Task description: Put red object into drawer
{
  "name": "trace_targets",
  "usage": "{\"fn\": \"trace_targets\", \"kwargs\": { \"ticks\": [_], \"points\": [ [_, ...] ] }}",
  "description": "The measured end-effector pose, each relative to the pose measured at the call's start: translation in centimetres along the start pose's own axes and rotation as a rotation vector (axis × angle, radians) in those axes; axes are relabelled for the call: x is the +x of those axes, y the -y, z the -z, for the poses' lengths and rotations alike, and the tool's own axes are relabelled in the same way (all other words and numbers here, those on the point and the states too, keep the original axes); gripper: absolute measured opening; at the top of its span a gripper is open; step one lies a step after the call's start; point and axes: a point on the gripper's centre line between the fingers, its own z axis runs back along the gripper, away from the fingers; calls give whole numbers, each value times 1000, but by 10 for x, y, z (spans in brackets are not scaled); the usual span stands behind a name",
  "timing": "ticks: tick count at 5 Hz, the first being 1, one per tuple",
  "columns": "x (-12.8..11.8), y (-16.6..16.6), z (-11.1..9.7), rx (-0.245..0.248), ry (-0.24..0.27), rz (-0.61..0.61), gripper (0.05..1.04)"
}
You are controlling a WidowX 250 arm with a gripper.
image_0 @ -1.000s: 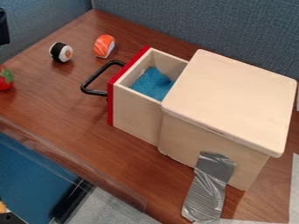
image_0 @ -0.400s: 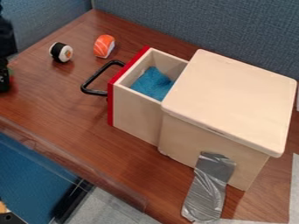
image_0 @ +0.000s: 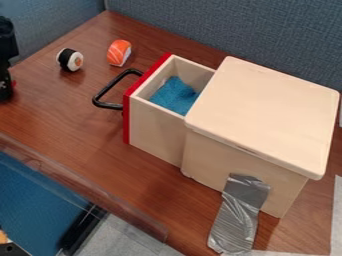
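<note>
blue-grey fabric partition walls [image_0: 227, 30] meeting in a corner, brown wood-grain tabletop [image_0: 73, 140], pale grey floor [image_0: 137, 232] below

Only a sliver of the red thing [image_0: 14, 84] is seen, just beside the claw [image_0: 5, 87]; the rest is hidden behind it, so its pose cannot be told. The drawer [image_0: 155, 130], pale and upright, is left open, well apart from the claw. Its red front [image_0: 126, 120] and black handle [image_0: 109, 105] are turned towards the claw; blue material [image_0: 175, 95] is held inside.
</note>
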Motion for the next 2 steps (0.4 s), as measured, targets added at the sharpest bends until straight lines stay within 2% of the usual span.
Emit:
{"fn": "trace_targets", "kwargs": {
  "ticks": [1,2],
  "points": [
    [2,5,-7,-69,27,-15,795],
    [8,1,-42,-109,96,-64,795]
  ]
}}
